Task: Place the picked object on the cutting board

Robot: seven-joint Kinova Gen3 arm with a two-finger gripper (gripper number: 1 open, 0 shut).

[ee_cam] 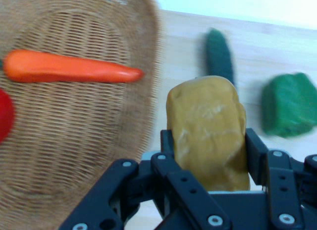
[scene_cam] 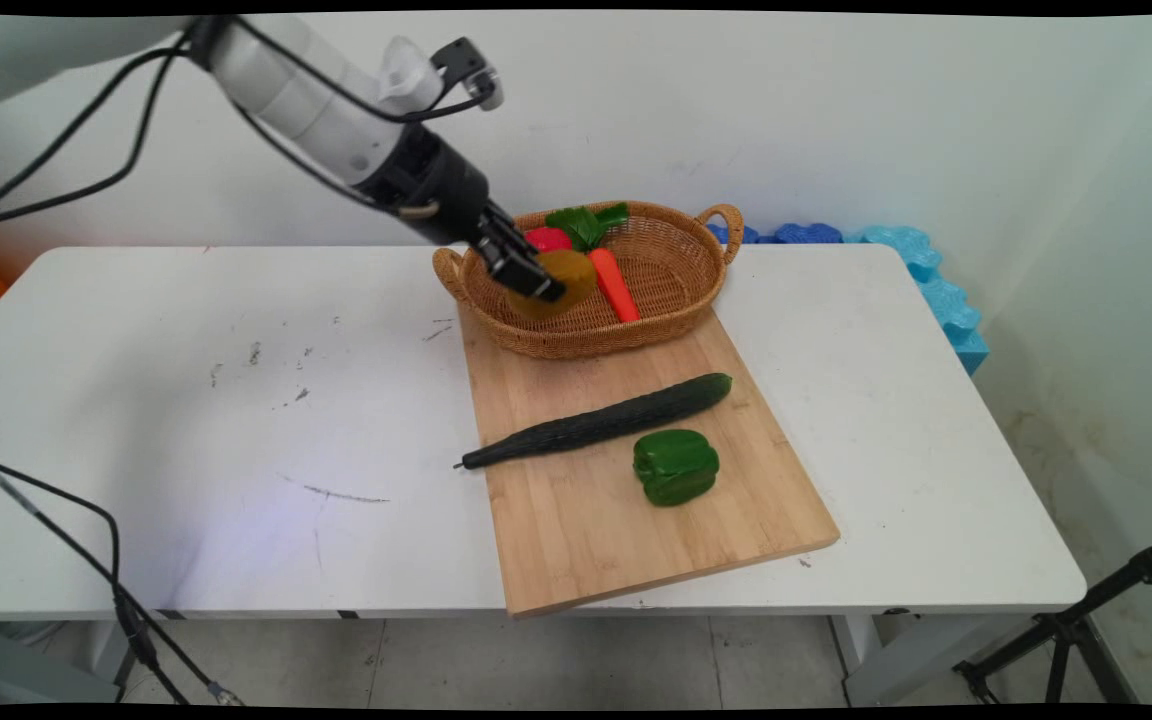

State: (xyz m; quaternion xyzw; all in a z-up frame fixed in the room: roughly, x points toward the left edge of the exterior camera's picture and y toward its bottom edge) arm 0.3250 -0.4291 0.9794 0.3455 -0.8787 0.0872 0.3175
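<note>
My gripper [scene_cam: 544,285] [ee_cam: 207,141] is shut on a brown potato [scene_cam: 566,282] [ee_cam: 208,128], held just above the near left side of a wicker basket [scene_cam: 676,300] [ee_cam: 74,155]. Inside the basket lie an orange carrot [scene_cam: 614,284] [ee_cam: 69,67], a red vegetable [scene_cam: 548,238] [ee_cam: 4,113] and green leaves [scene_cam: 586,222]. The basket rests on the far end of a wooden cutting board [scene_cam: 576,520]. A long dark cucumber [scene_cam: 601,421] [ee_cam: 219,54] and a green bell pepper [scene_cam: 676,466] [ee_cam: 289,105] lie on the board, nearer the table's front.
Blue foam pieces [scene_cam: 936,290] line the wall behind the table's right end. Black cables [scene_cam: 86,540] hang past the table's left front. A black tripod leg [scene_cam: 1086,620] stands at the lower right on the floor.
</note>
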